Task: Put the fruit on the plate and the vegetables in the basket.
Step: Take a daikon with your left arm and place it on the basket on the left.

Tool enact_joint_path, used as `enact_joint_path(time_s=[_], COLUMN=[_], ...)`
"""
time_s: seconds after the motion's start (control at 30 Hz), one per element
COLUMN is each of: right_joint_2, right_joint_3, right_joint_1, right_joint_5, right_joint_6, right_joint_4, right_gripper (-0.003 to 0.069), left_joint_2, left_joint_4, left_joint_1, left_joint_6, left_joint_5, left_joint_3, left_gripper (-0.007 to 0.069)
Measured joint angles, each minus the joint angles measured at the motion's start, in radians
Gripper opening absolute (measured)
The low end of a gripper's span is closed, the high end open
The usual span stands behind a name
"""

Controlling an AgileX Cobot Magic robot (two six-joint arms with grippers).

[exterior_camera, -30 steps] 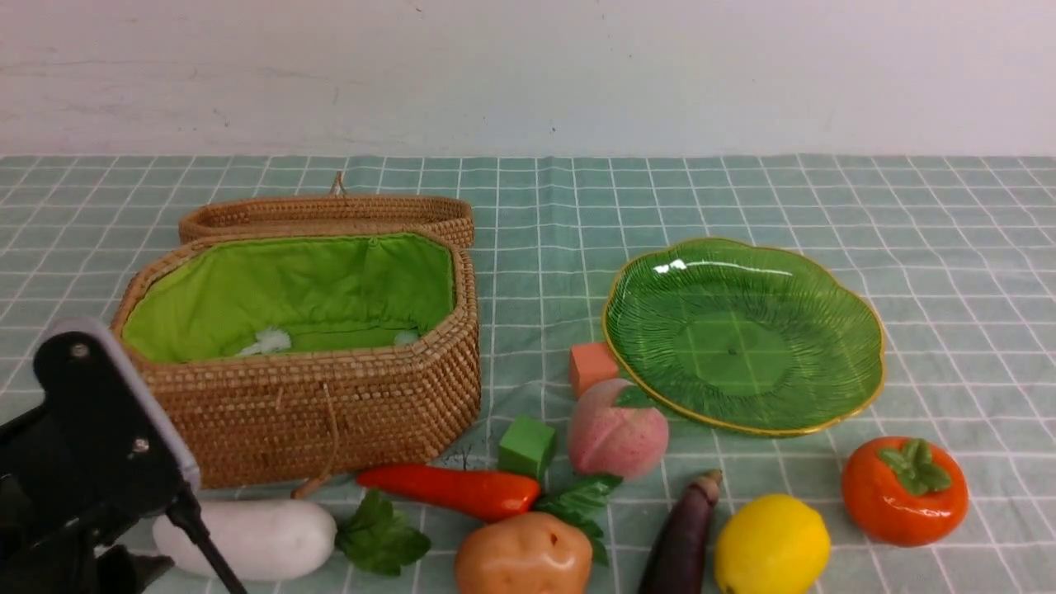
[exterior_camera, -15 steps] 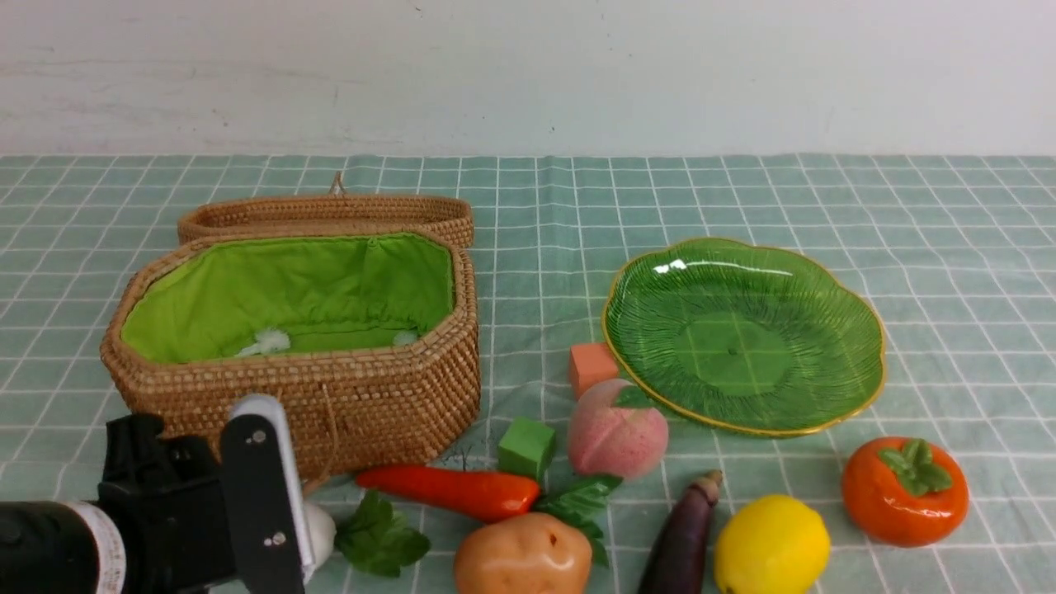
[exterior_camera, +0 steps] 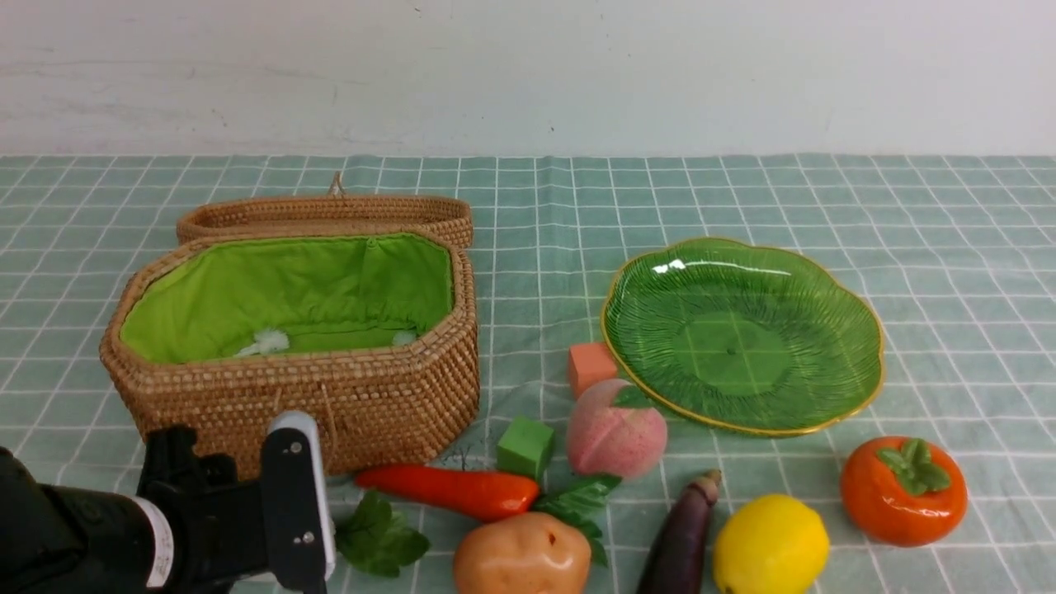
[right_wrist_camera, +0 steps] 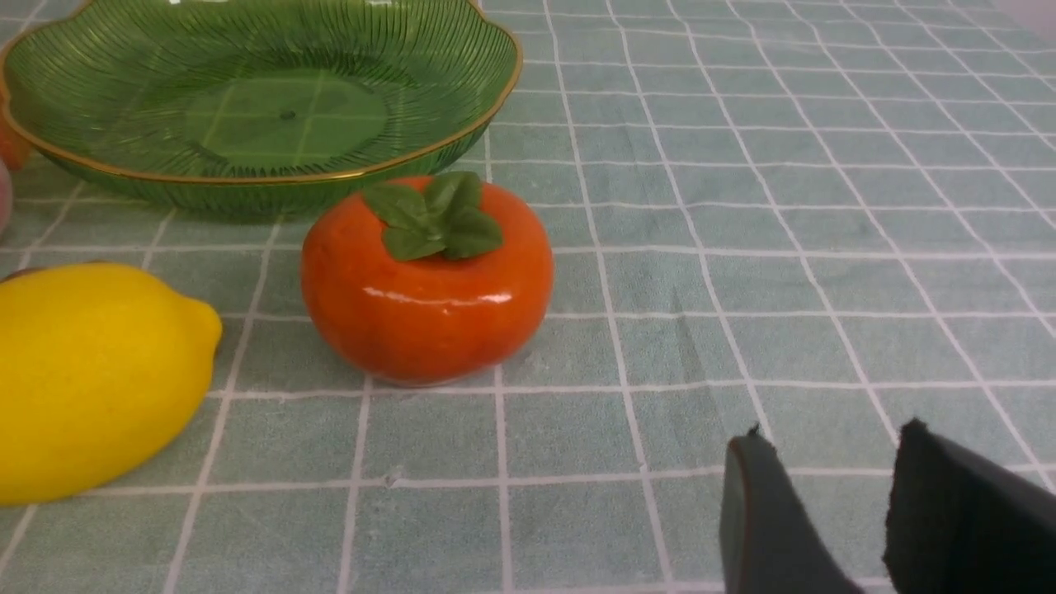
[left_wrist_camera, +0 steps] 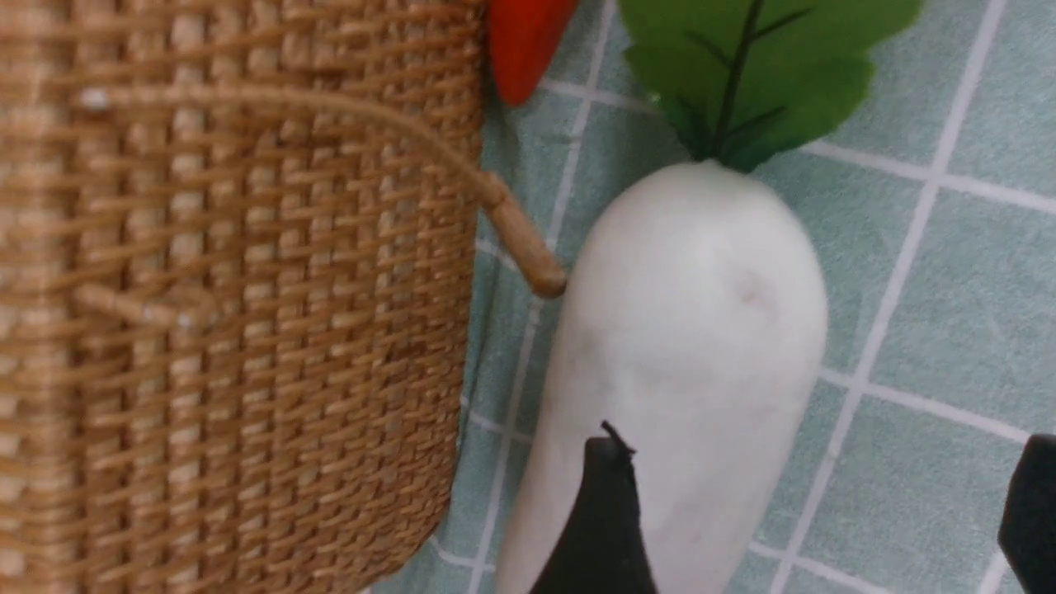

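The white radish [left_wrist_camera: 693, 330] lies beside the basket [exterior_camera: 330, 396], whose lid is open. In the front view my left arm [exterior_camera: 206, 528] hides the radish except its leaves [exterior_camera: 379, 540]. My left gripper [left_wrist_camera: 817, 495] is open wide just above the radish, with one finger [left_wrist_camera: 610, 520] over its body and the other over the cloth. The carrot [exterior_camera: 450, 488], potato [exterior_camera: 521, 559], eggplant [exterior_camera: 681, 540], peach [exterior_camera: 615, 433], lemon [exterior_camera: 771, 544] and persimmon [exterior_camera: 903, 491] lie in front of the empty green plate [exterior_camera: 858, 313]. My right gripper [right_wrist_camera: 825, 487] is empty and narrowly open, low over the cloth and apart from the persimmon [right_wrist_camera: 425, 280].
A small orange cube [exterior_camera: 591, 365] touches the plate's near left edge. A small green cube [exterior_camera: 526, 445] sits between the carrot and the peach. The basket's toggle cord [left_wrist_camera: 520, 243] hangs down against the radish. The checked cloth covers the table.
My left arm has swung right and low along the basket's front. It now covers the radish, which showed fully one second ago. Nothing else has moved.
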Motion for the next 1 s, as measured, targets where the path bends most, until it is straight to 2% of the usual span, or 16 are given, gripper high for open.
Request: enact_joint_path(time_s=[0.1,0.53,0.83,1.0], right_joint_2=[0.000,0.000,0.000,0.000], right_joint_3=[0.000,0.000,0.000,0.000], right_joint_1=[0.000,0.000,0.000,0.000], right_joint_5=[0.000,0.000,0.000,0.000], right_joint_6=[0.000,0.000,0.000,0.000], right_joint_4=[0.000,0.000,0.000,0.000], right_gripper=[0.0241,0.0241,0.0241,0.0241], left_joint_2=[0.001,0.142,0.185,0.172], left_joint_4=[0.000,0.029,0.031,0.029], left_joint_1=[0.043,0.048,0.050,0.050], left_joint_6=[0.004,0.041,0.041,0.041], left_joint_5=[-0.025,-0.143,-0.145,-0.135], left_joint_3=[0.000,-0.004,-0.005,-0.005], left_gripper=[0.0584,0.0584,0.0583,0.0531])
